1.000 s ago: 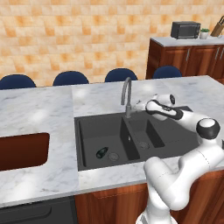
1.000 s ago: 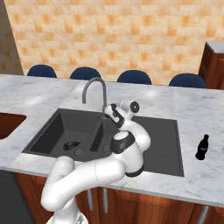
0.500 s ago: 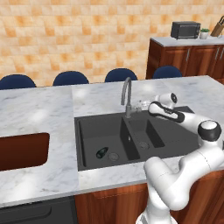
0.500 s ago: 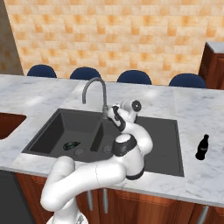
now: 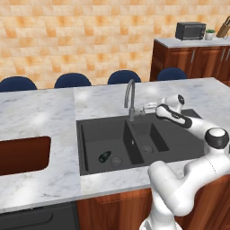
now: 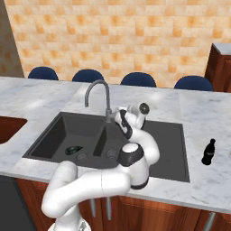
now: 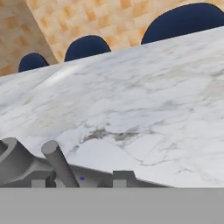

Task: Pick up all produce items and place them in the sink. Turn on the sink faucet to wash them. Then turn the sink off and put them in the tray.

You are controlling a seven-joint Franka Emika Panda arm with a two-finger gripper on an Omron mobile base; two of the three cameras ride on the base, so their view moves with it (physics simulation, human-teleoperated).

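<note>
One small dark green elongated vegetable lies on the floor of the left basin of the matte black double-basin sink, beside its round drain, well below and to the left of the two-finger gripper. That gripper sits level with the base of the slim grey gooseneck faucet, just beside its small side lever; whether its jaws are parted I cannot tell. Far to the left lies the dark red-brown rectangular tray, and a small black bottle stands on the marble counter to the right.
</note>
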